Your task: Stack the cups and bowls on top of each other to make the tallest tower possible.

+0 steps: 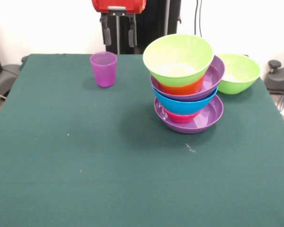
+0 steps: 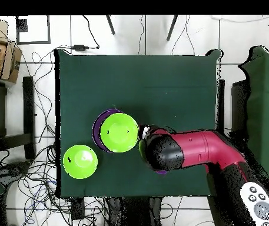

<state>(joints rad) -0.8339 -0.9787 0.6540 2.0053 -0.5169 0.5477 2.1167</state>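
Green table [image 1: 85,179] is cloth-covered, with a small pale scrap [image 1: 190,149] lying on it toward the near edge in the front view. Overhead view: tangled black cables [image 2: 39,176] run along the floor off the table's left edge. A cardboard box [image 2: 7,59] sits beyond the top left corner. The white button panel off the bottom right corner is part of the robot's arm.

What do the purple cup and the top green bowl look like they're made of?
The purple cup looks like translucent plastic: light glows through its thin wall. The top green bowl looks like glossy opaque plastic, with a soft sheen inside. The exact type can't be told.
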